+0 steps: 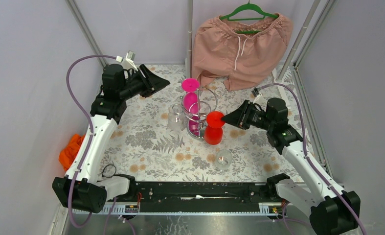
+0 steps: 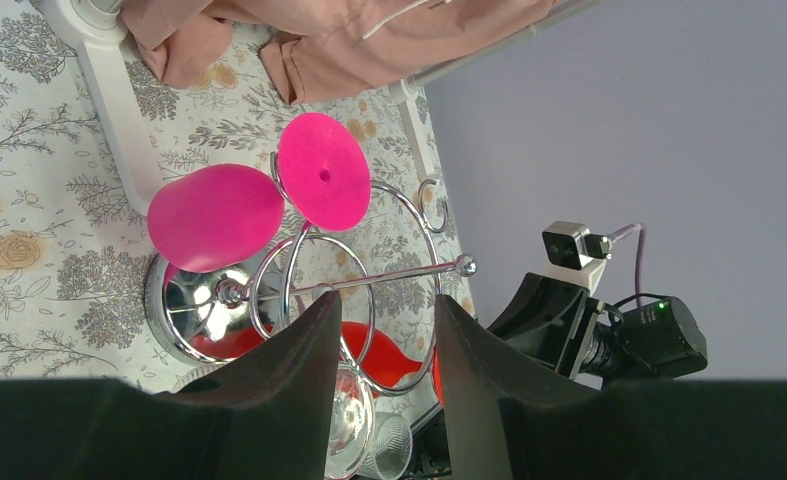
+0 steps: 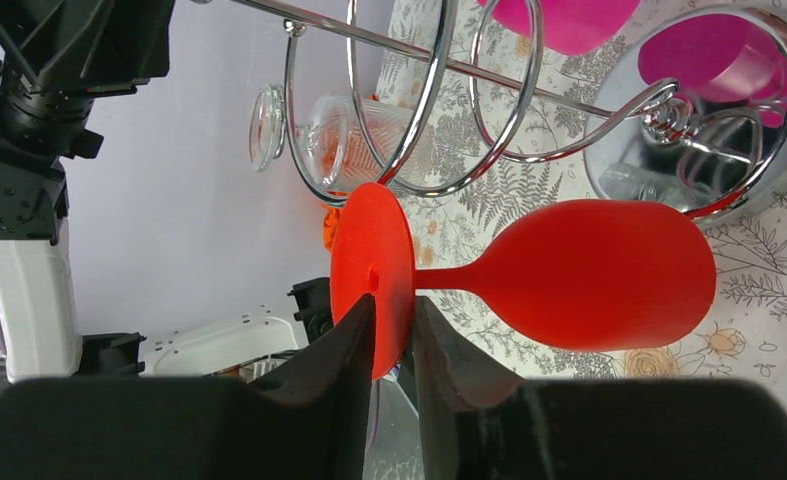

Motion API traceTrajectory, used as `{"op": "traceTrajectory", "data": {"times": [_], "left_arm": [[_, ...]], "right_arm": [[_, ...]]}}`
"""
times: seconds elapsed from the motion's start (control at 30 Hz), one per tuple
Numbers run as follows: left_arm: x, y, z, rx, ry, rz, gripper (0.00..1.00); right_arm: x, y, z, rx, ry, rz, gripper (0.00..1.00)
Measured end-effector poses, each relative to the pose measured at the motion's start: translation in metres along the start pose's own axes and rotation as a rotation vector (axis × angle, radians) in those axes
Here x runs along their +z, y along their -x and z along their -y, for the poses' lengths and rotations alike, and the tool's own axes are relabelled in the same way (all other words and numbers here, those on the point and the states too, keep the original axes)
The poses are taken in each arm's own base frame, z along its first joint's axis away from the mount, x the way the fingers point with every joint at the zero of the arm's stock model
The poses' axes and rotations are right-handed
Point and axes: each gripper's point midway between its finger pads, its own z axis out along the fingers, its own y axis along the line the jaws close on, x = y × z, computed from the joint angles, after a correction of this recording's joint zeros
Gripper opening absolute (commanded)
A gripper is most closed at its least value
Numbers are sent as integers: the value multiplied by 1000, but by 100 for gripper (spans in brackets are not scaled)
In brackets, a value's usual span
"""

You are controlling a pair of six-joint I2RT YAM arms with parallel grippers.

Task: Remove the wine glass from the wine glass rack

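Note:
The chrome wine glass rack (image 1: 198,116) stands mid-table, with its mirror base in the left wrist view (image 2: 194,310) and the right wrist view (image 3: 709,110). A pink glass (image 1: 190,85) (image 2: 216,217) and a clear glass (image 1: 175,117) (image 3: 354,135) hang on its rings. A red wine glass (image 1: 214,128) hangs bowl-down at the rack's right side, just outside a ring. My right gripper (image 1: 224,118) (image 3: 394,312) is closing on its round foot (image 3: 369,250); the bowl (image 3: 599,275) is near the base. My left gripper (image 1: 165,82) (image 2: 387,308) is open and empty, up and to the left of the rack.
A second clear glass (image 1: 223,159) lies on the floral cloth in front of the rack. Pink shorts on a green hanger (image 1: 241,44) hang at the back beside a white pole (image 1: 189,34). An orange cloth (image 1: 70,152) lies at the left edge.

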Motion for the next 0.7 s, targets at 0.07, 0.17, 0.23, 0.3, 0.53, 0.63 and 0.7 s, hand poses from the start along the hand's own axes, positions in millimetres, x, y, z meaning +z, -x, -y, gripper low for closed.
{"op": "traceTrajectory", "data": {"times": [0.07,0.17,0.23,0.3,0.53,0.63,0.7], "left_arm": [[0,0,0,0,0,0,47],[0,0,0,0,0,0,47],[0,0,0,0,0,0,47],[0,0,0,0,-1,0,47],[0,0,0,1,-1,0,47],[0,1,1,3,-4,2,47],[1,1,1,3,-4,3,47]], "right_arm": [[-1,1,-2,-7,2,5,24],[-3,2,-3,-12,-4,16,23],[-3,2,-3,-10,-7,17,22],[-3,2,-2,-9,-9,16,20],[-4,2,-3,-8,-9,16,7],[-6,4,-9,-18,2,24,0],[-8,6,-13,-24,7,34,0]]}}
